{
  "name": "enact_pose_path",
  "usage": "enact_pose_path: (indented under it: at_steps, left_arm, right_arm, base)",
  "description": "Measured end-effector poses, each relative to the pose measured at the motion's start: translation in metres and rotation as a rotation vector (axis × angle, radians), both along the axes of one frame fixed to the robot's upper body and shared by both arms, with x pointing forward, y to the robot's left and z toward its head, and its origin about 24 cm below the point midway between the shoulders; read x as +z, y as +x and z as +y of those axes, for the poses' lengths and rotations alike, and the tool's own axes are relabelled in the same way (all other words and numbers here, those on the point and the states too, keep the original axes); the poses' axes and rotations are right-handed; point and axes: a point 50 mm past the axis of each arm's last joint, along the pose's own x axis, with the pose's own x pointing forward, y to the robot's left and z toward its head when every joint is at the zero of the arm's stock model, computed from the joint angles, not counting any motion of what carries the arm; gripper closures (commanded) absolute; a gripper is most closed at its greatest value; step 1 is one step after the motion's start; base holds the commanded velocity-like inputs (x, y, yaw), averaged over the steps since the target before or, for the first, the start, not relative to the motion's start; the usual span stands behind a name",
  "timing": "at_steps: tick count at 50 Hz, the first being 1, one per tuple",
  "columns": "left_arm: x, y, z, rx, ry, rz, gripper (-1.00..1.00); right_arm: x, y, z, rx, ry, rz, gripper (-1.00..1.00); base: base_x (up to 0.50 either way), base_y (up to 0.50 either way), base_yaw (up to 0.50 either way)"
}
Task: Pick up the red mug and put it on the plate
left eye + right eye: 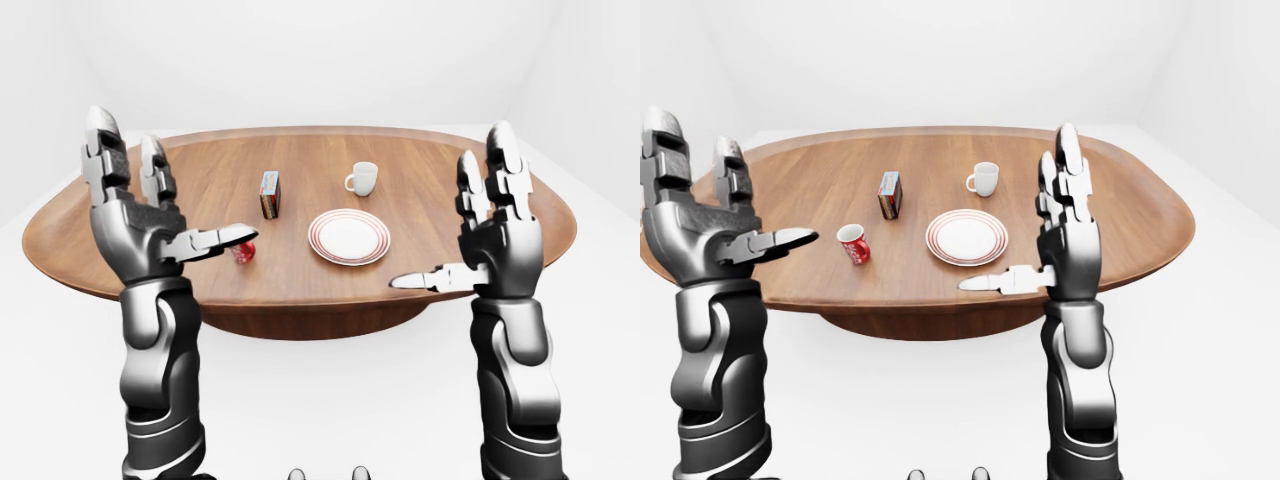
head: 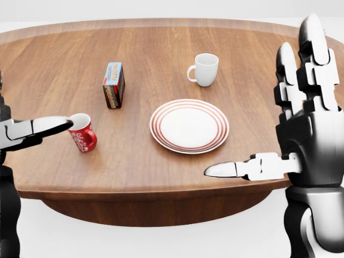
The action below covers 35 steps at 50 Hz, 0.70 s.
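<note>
The red mug (image 2: pixel 81 133) stands upright on the wooden table (image 2: pixel 161 188), at the left of the head view. To its right lies the white plate (image 2: pixel 189 126) with red rings, holding nothing. My left hand (image 1: pixel 740 190) is raised on the near side of the table with its fingers spread open. Its thumb (image 2: pixel 37 128) overlaps the mug's rim in the head view, while the right-eye view shows a gap between them. My right hand (image 1: pixel 1025 215) is also raised and open, on the plate's near right, and holds nothing.
A white mug (image 2: pixel 205 69) stands beyond the plate. A small blue and brown box (image 2: pixel 114 85) stands upright beyond the red mug. The table's near edge runs just ahead of both hands.
</note>
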Motion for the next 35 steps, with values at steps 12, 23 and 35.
enact_pose_path:
  at_steps: [12, 23, 35]
  left_arm:
    - [0.031, -0.009, 0.002, -0.01, -0.062, -0.131, -1.0]
    - [0.039, -0.01, 0.003, -0.01, -0.078, -0.16, -1.0]
    - [0.041, -0.009, 0.005, -0.007, -0.083, -0.164, -1.0]
  right_arm:
    - [0.026, -0.014, -0.001, 0.007, -0.014, -0.132, -1.0]
    - [0.031, -0.018, -0.002, 0.007, -0.012, -0.162, -1.0]
    - [0.033, -0.02, -0.003, 0.009, -0.012, -0.174, -1.0]
  base:
    - [0.0, 0.29, 0.0]
    - [0.0, 0.5, 0.0]
    - [0.0, 0.5, 0.0]
